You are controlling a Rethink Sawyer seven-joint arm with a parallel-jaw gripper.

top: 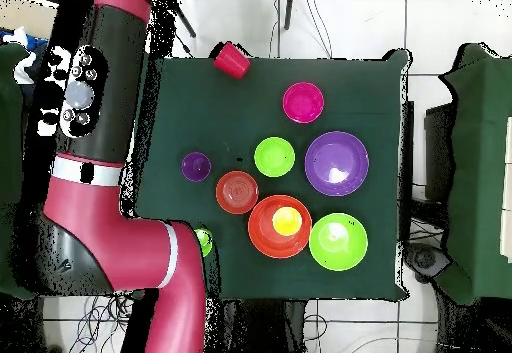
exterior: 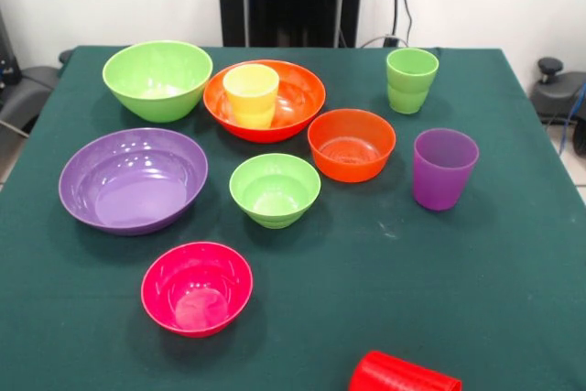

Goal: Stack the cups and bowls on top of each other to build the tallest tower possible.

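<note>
The yellow cup (exterior: 251, 95) (top: 286, 221) stands upright inside the large orange bowl (exterior: 300, 98) (top: 264, 237). To its left is the large lime green bowl (exterior: 157, 80) (top: 338, 241). The large purple bowl (exterior: 134, 179) (top: 336, 163), small lime green bowl (exterior: 275, 190) (top: 274, 157), small orange bowl (exterior: 352, 144) (top: 237, 192) and magenta bowl (exterior: 197, 287) (top: 303, 102) sit apart, all open side up. The light green cup (exterior: 411, 80) (top: 203, 241) and purple cup (exterior: 444, 168) (top: 196, 166) stand upright. The red cup (exterior: 403, 374) (top: 232, 60) lies on its side at the table edge. No gripper shows.
A dark green cloth covers the table (exterior: 494, 281). In the overhead view the red arm (top: 100, 169) is drawn back beside the table's left edge and covers part of the light green cup. Cables lie on the floor around the table.
</note>
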